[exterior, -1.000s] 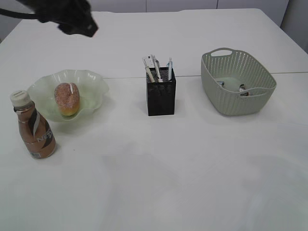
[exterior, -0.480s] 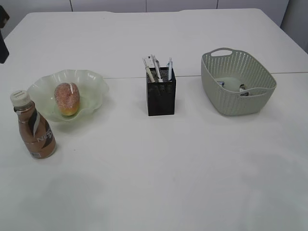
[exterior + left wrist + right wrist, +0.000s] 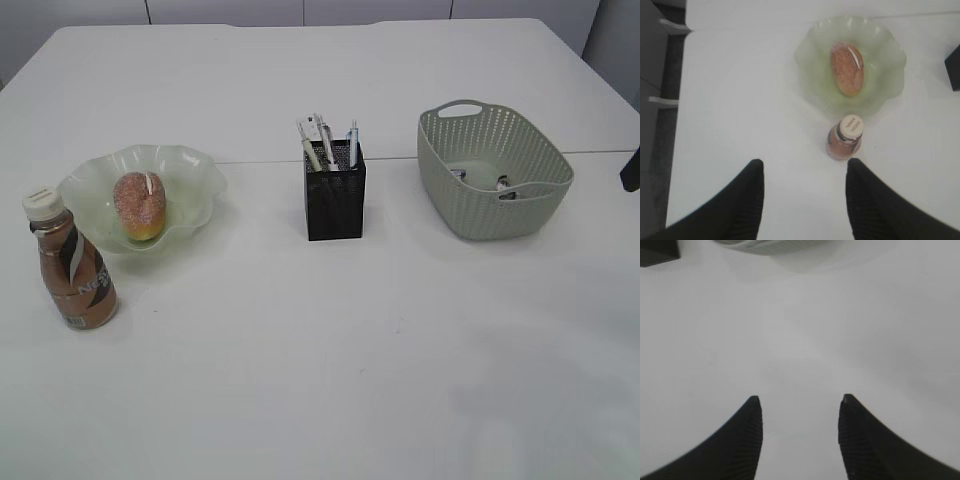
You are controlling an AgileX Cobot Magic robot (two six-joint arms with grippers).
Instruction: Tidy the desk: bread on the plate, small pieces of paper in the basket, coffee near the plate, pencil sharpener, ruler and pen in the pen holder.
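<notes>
**White tabletop with three groups of objects, both grippers raised and empty**

A plain white tabletop [image 3: 330, 360] fills the exterior view; a faint seam crosses it behind the objects, and grey panels edge the far side. At left, a pale green wavy-rimmed glass plate [image 3: 195, 172] carries the bread [image 3: 139, 205], and the brown coffee bottle [image 3: 74, 270] with a white cap stands upright just beside the plate's near-left rim. At centre, a black mesh pen holder [image 3: 336, 205] holds several pens and similar items [image 3: 325, 140]; the ruler and pencil sharpener cannot be told apart among them. At right, a grey-green perforated basket [image 3: 470, 215] contains small pieces [image 3: 503, 185], partly hidden by its wall. A dark shape [image 3: 631, 170] is cut off at the right edge. The left gripper [image 3: 805, 167] hangs above the bare tabletop near the bottle, fingers apart, holding nothing. The right gripper [image 3: 799, 402] hangs likewise over bare tabletop, fingers apart.
</notes>
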